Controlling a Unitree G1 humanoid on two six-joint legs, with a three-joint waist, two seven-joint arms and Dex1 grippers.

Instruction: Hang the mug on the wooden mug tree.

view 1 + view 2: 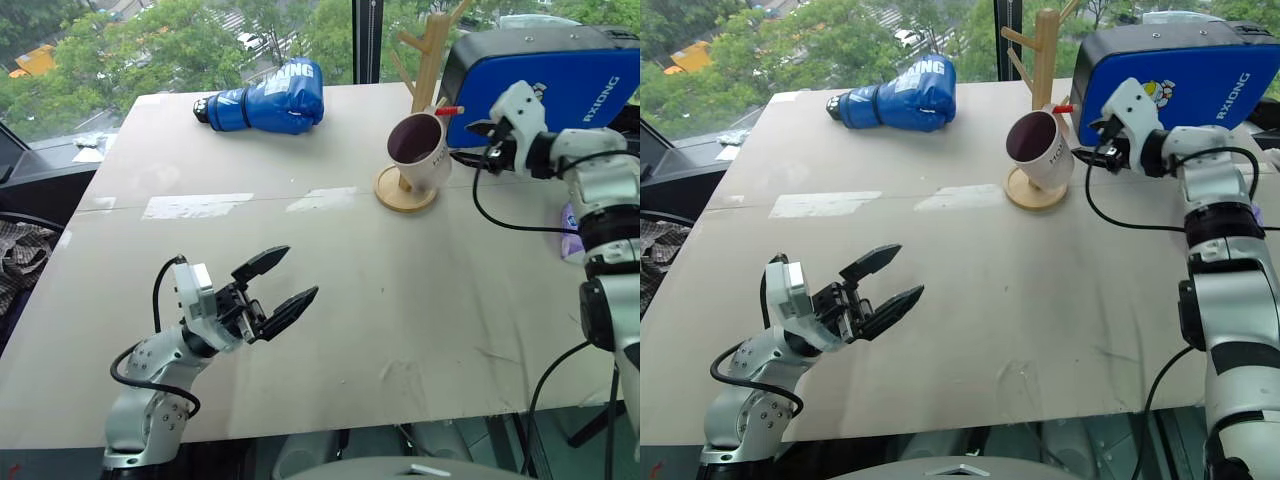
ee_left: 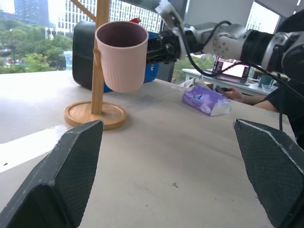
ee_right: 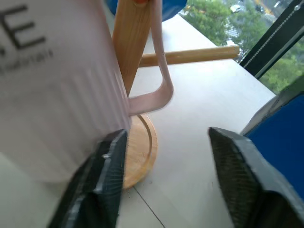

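The mug (image 1: pixel 420 150) appears to hang by its handle on the wooden mug tree (image 1: pixel 428 70), at the counter's (image 1: pixel 330 300) one o'clock. The right claw (image 3: pixel 164 175) gapes empty beside it; the left claw (image 1: pixel 276 285) idles open.

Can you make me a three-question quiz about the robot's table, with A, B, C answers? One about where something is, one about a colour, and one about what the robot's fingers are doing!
1. Where is the mug?
A. Hanging on the wooden mug tree
B. Lying beside the boxing glove
C. In the left gripper

2. What colour is the boxing glove?
A. Red
B. Blue
C. Green

3. How are the left gripper's fingers?
A. Shut on the mug
B. Shut on the glove
C. Spread open, holding nothing

Answers:
1 A: the mug's handle loops over a peg and the mug hangs off the table.
2 B: the glove is blue with white letters.
3 C: the two black fingers stand apart above bare table.
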